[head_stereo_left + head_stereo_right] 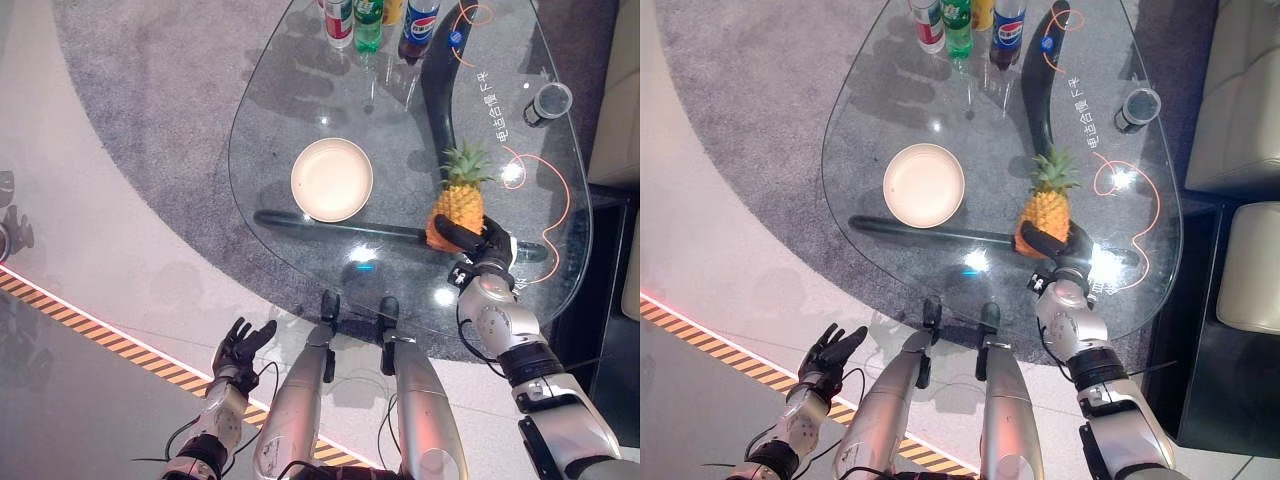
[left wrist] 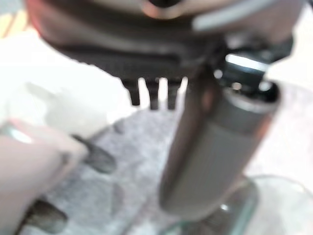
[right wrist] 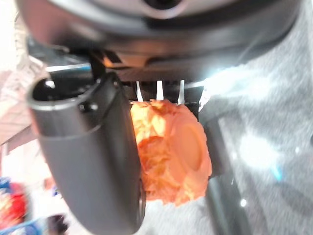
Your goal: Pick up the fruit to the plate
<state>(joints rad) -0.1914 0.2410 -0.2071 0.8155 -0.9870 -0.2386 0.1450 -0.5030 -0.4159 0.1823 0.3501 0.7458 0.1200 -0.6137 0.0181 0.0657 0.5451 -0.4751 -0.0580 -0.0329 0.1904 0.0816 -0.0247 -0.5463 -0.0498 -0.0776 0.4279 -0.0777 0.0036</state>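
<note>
1. Right wrist view puts the right hand [image 3: 93,161] round the lower body of the pineapple [image 3: 168,152], thumb on one side and fingers past it, so the fruit is gripped.
2. From the head views, the pineapple [image 1: 458,205] is held tipped on its side over the glass table [image 1: 300,90], crown pointing away from the robot, and the plate [image 1: 332,179] lies to its left, well apart from it.
3. I judge the carry to be a sideways move leftward; the glass between fruit and plate is bare.
4. Bottles [image 1: 368,22] stand at the far edge, and a dark cup [image 1: 547,103] sits far right, both off that path.
5. Left hand [image 1: 240,347] hangs low beside the table, fingers relaxed and holding nothing.
</note>
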